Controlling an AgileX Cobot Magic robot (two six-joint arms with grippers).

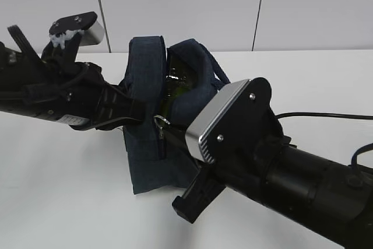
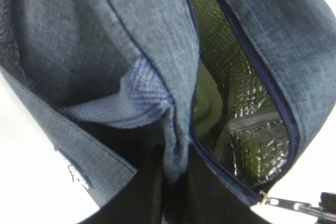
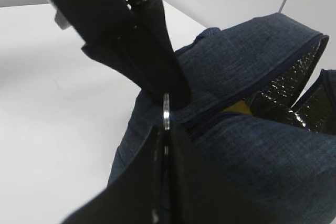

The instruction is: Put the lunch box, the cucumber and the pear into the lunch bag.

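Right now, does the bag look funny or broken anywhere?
Not broken, just squashed. The lunch bag leans and gapes open at the top, showing its silvery lining. The left tool pinches a fold of its fabric, and the right tool grips the zipper's ring pull.

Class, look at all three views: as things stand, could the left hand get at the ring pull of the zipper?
Probably not: the left hand is shut on the lunch bag fabric, and the right hand is already shut on the ring pull.

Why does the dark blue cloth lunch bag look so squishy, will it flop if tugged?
The dark blue cloth lunch bag probably flops: its fabric wall folds where the left gripper pinches it. It likely sags rather than tips, since its sides already slump open around the silvery lining.
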